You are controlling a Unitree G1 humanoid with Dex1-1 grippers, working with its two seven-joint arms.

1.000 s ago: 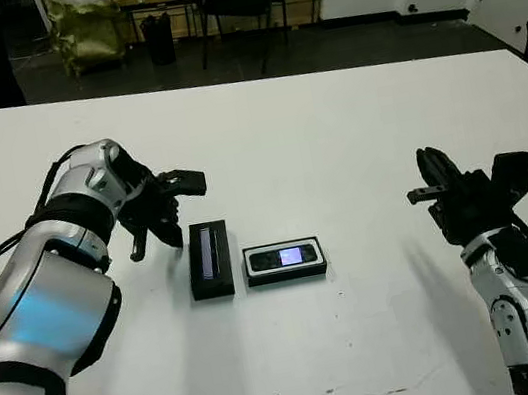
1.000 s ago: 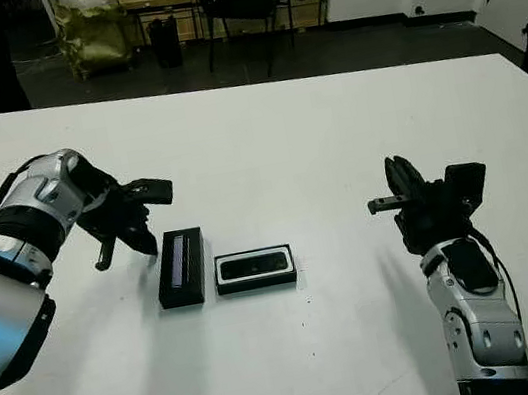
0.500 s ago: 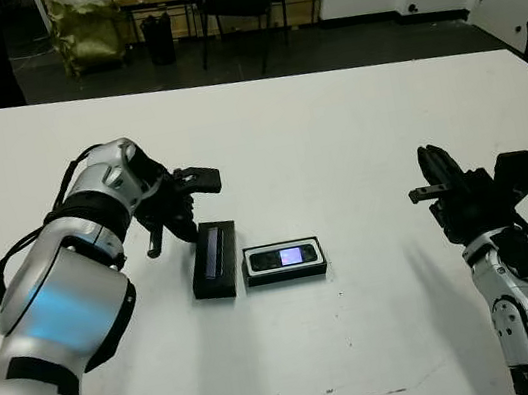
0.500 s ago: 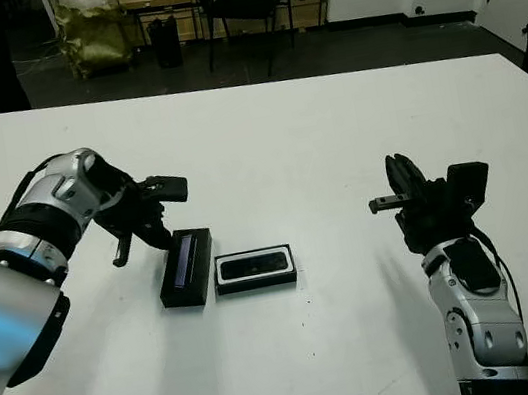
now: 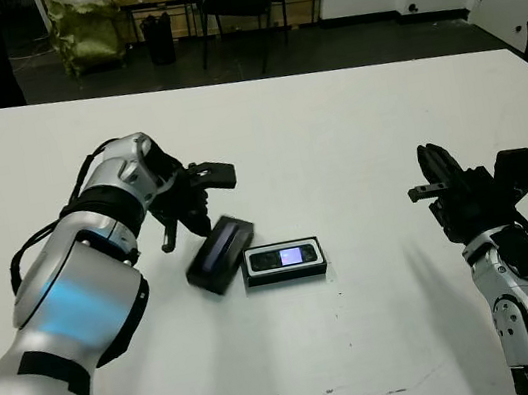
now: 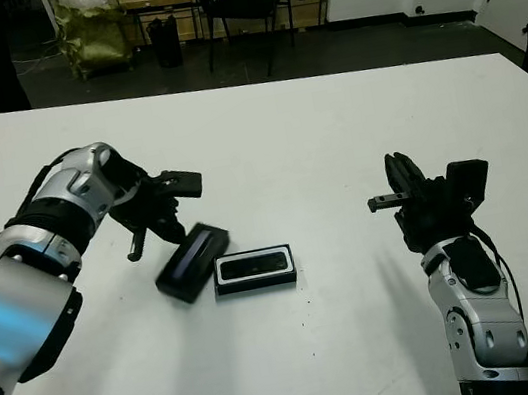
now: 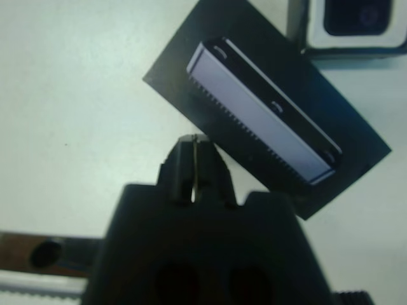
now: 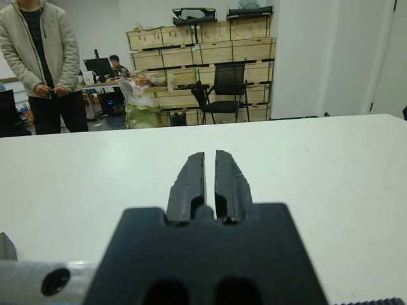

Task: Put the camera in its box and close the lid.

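The camera (image 5: 285,256) is already lying in the box (image 5: 286,271) near the table's (image 5: 335,135) middle, screen up, and the lid (image 5: 220,253) is sitting skewed on the tabletop at the box's nine o'clock, one corner almost touching it. The left gripper (image 7: 193,147) is pressing closed fingers against the lid's edge, gripping nothing. The right gripper (image 8: 210,170) is idling at three o'clock, well apart, fingers together and empty. To do this well, the left should be opening, straddling the lid's narrow sides, lifting level, and squaring it over the box before lowering.
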